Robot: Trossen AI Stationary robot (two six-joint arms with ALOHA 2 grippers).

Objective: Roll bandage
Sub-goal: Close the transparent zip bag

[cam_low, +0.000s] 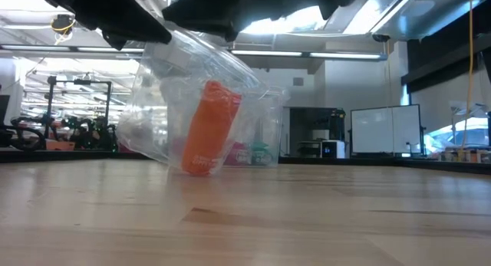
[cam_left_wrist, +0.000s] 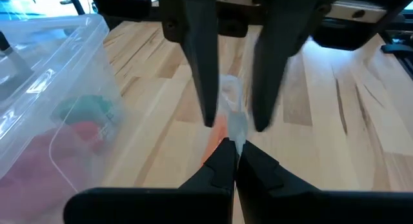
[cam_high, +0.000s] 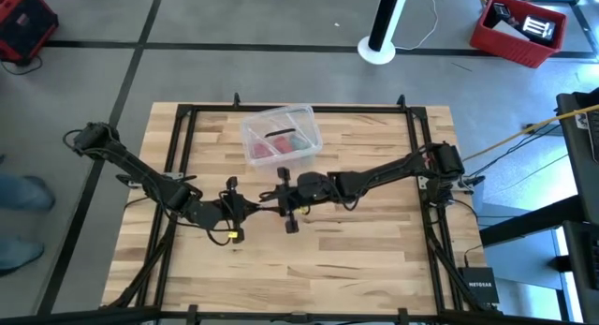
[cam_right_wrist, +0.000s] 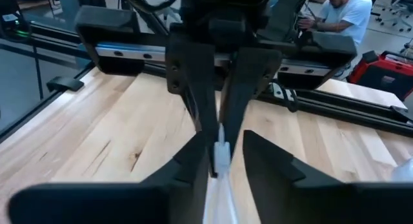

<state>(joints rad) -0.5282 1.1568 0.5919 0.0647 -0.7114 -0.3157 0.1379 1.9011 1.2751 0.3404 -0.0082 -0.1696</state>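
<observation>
While both arms meet over the middle of the wooden table (cam_high: 356, 259), a clear plastic box (cam_high: 281, 135) sits just behind them. The orange bandage (cam_low: 209, 128) hangs inside a clear wrapper (cam_low: 165, 105), bottom end about at the tabletop. The left gripper (cam_left_wrist: 231, 150) is pinched tight on that wrapper; the right gripper (cam_right_wrist: 219, 161) is narrowly apart around it.
</observation>
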